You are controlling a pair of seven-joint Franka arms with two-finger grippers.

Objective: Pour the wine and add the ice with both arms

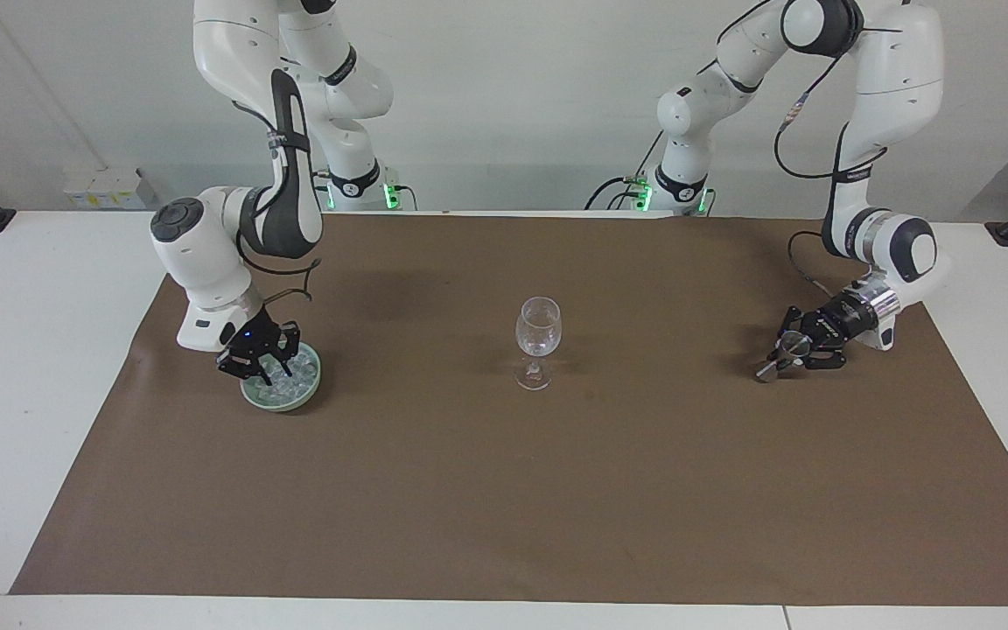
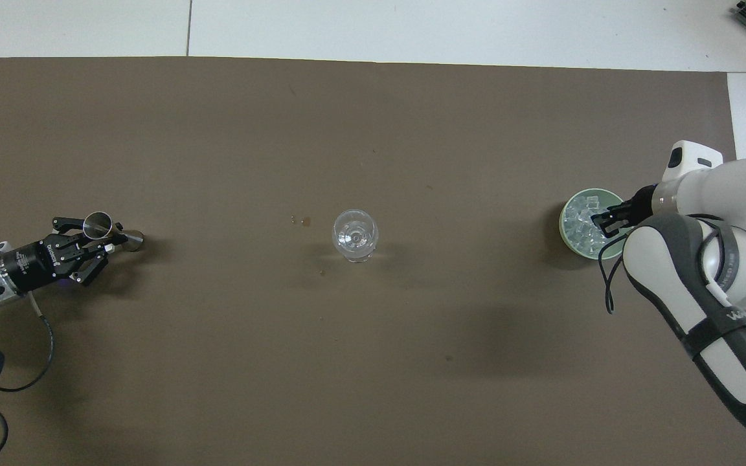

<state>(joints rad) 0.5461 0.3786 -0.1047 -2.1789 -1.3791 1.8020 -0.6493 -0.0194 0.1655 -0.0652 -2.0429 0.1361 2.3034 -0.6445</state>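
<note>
Clear glass wine glass (image 1: 538, 337), matt brown paper mat (image 1: 504, 490), shiny metal jigger (image 2: 102, 228), glossy white arms (image 1: 206, 254)

A high camera across the table faces the two arms and looks down at a slant, taking in their bases at the wall, the whole brown mat (image 1: 504, 490) and the white table (image 1: 23, 367) at both ends. A second camera, high above the robots' own end, looks forward and steeply down and sits closer in, cropping the arms to their foreparts. Both views share the mat and the wine glass (image 1: 538, 339) (image 2: 355, 234) at its middle, turned half a turn about.
</note>
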